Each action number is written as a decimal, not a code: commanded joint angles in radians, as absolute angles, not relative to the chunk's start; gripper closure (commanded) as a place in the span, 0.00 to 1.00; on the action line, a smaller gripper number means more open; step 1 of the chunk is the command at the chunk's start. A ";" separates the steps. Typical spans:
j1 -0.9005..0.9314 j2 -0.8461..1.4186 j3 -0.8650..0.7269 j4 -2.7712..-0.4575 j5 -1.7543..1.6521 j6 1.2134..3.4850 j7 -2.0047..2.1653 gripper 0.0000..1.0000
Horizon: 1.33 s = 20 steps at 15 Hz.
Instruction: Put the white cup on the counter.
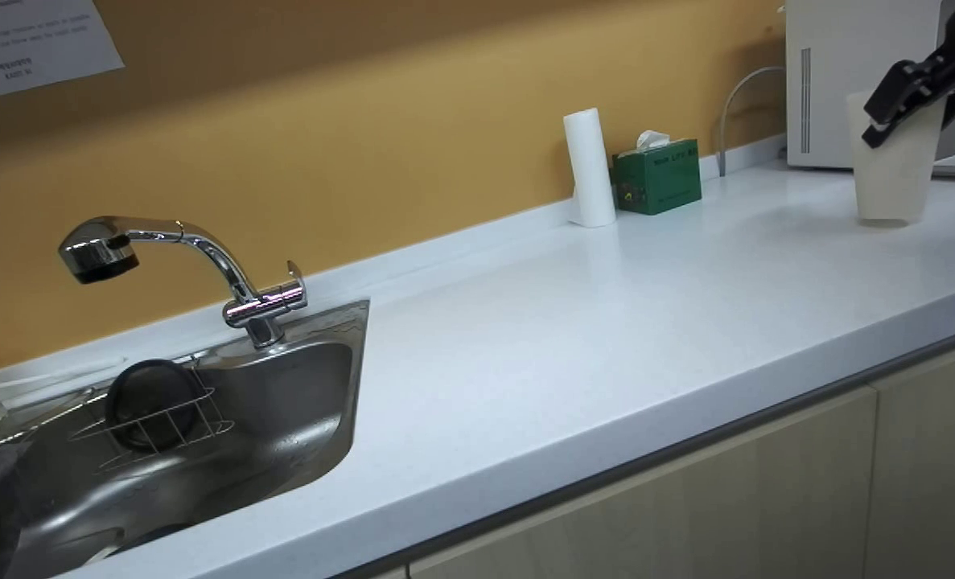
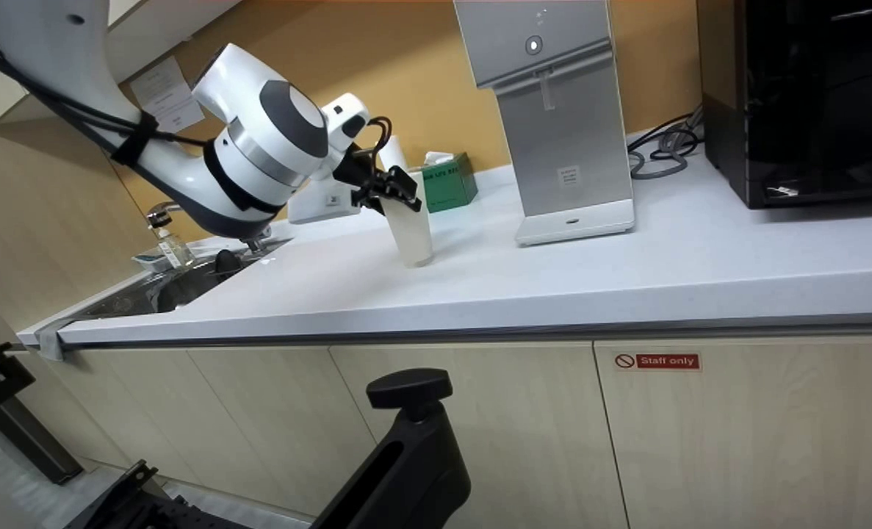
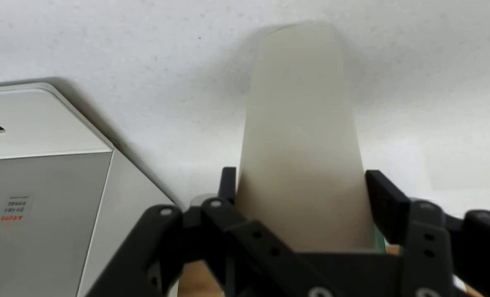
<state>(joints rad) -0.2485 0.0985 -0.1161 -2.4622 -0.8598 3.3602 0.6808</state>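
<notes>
The white cup (image 1: 891, 181) is plain, pale and tapered, standing roughly upright over the white counter (image 1: 606, 322). It also shows in an exterior view (image 2: 411, 239) and in the wrist view (image 3: 300, 99). Its narrow base is at or just above the counter surface; a shadow lies close around it, and I cannot tell whether it touches. My gripper (image 3: 300, 170) has one black finger against each side of the cup's upper part, so it is shut on the cup. The cup's rim is partly hidden by the gripper.
A steel sink (image 1: 316, 418) with a chrome tap (image 1: 228, 265) is set into the counter. A slim white cylinder (image 1: 591, 169) and a green tissue box (image 1: 670, 181) stand by the wall. A grey water dispenser (image 2: 568, 147) stands near the cup. A black appliance (image 2: 810, 110) stands beyond.
</notes>
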 commanded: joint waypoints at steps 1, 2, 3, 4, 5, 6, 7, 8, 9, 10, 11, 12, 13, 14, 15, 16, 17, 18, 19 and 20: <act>-0.235 0.122 -0.125 -2.420 -0.848 3.356 0.668 0.01; -0.234 0.125 -0.127 -2.414 -0.848 3.357 0.667 0.00; -0.234 0.130 -0.128 -2.409 -0.848 3.358 0.667 0.00; -0.233 0.133 -0.130 -2.404 -0.847 3.356 0.666 0.00; -0.234 0.137 -0.130 -2.400 -0.847 3.357 0.666 0.00; -0.234 0.140 -0.129 -2.398 -0.848 3.356 0.666 0.00; -0.234 0.140 -0.129 -2.398 -0.850 3.350 0.665 0.00; -0.238 0.136 -0.121 -2.403 -0.856 3.336 0.667 0.00; -0.241 0.130 -0.113 -2.409 -0.863 3.318 0.668 0.00; -0.241 0.113 -0.106 -2.417 -0.865 3.281 0.670 0.00; -0.214 0.098 -0.102 -2.460 -0.681 3.270 0.495 0.00; -0.204 0.083 -0.100 -2.469 -0.631 3.245 0.451 0.00; -0.191 0.071 -0.092 -2.484 -0.543 3.229 0.363 0.00; -0.174 0.057 -0.083 -2.500 -0.468 3.205 0.294 0.00; -0.155 0.044 -0.072 -2.514 -0.396 3.178 0.230 0.00; -0.134 0.027 -0.057 -2.531 -0.340 3.149 0.180 0.00; -0.119 0.006 -0.045 -2.537 -0.292 3.112 0.135 0.00; -0.106 -0.028 -0.045 -2.536 -0.259 3.056 0.098 0.00; -0.099 -0.065 -0.048 -2.528 -0.234 2.987 0.066 0.00; -0.122 -0.106 -0.048 -2.509 -0.268 2.898 0.080 0.00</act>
